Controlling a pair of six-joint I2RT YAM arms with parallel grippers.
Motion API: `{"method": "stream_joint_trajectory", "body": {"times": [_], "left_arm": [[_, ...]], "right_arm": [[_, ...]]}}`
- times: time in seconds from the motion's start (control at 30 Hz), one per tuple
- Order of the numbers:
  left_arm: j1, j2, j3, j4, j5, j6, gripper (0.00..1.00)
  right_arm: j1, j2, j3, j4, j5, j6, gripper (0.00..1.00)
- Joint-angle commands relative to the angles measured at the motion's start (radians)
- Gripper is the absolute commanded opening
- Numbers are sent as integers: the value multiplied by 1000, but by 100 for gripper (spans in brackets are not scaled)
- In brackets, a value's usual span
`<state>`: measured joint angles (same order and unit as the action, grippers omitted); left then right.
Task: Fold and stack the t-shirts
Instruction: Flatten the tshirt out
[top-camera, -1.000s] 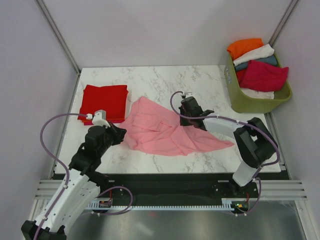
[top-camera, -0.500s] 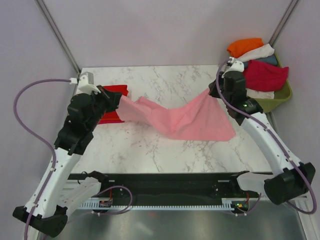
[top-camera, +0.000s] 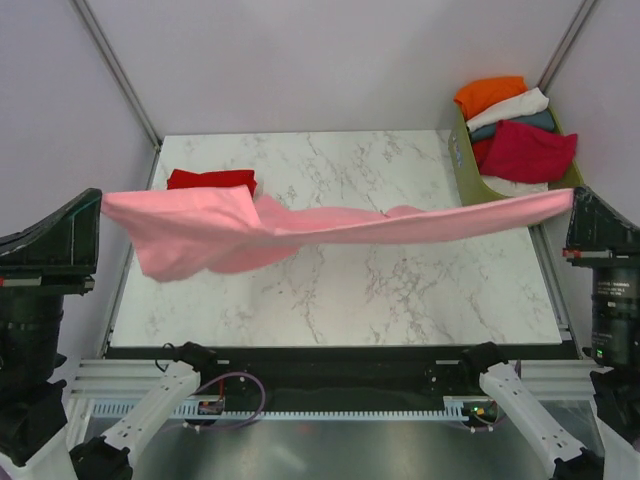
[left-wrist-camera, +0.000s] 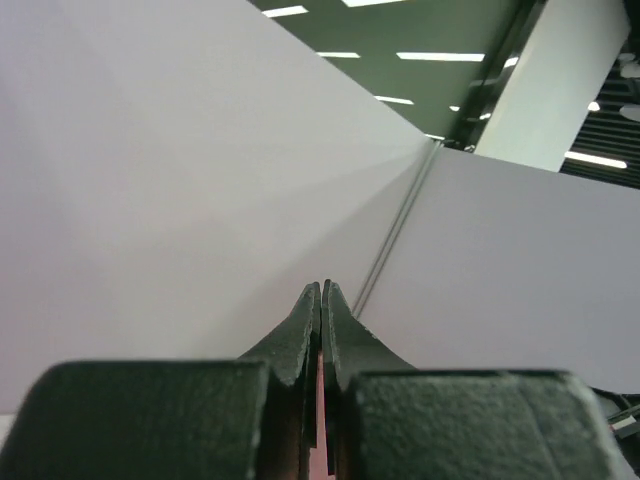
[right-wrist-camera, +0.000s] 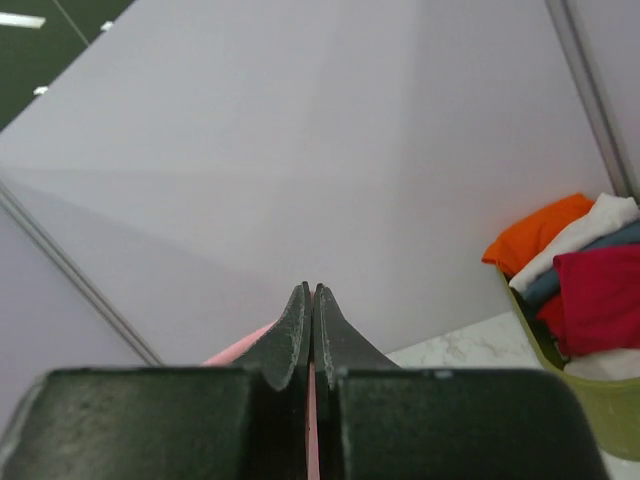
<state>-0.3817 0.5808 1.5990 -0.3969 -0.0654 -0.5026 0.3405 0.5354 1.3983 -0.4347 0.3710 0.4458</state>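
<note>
**A:** What colour are the jaws?

**B:** Black, both pairs. The pink t-shirt (top-camera: 330, 225) between them is pale and plain.

**A:** And below them?

**B:** The tabletop (top-camera: 400, 290) is white marble with grey veins. The red t-shirt (top-camera: 210, 179) nearer the left jaws is bright. By the right jaws, an olive-green basket (top-camera: 468, 165) holds an orange t-shirt (top-camera: 490, 92), a white t-shirt (top-camera: 512, 108) and a crimson t-shirt (top-camera: 528, 148).

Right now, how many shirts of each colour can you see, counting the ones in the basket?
Pink shirt: 1
Red shirt: 2
Orange shirt: 1
White shirt: 2
Teal shirt: 1
Crimson shirt: 1
Total: 8 in view; the basket may hide more.
</note>
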Motion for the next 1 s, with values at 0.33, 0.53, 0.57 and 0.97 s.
{"method": "stream_joint_trajectory", "body": {"times": [0.33, 0.53, 0.57, 0.97], "left_arm": [[3, 166, -242, 87, -40, -24, 2], [4, 373, -324, 246, -47, -44, 2], [4, 410, -308, 275, -50, -42, 2], [91, 902, 430, 268, 61, -36, 2]], "right_arm": [[0, 116, -87, -47, 123, 44, 0], [-1, 375, -139, 13, 154, 102, 0], [-1, 414, -133, 23, 160, 113, 0], [-307, 846, 442, 62, -307, 344, 0]]}}
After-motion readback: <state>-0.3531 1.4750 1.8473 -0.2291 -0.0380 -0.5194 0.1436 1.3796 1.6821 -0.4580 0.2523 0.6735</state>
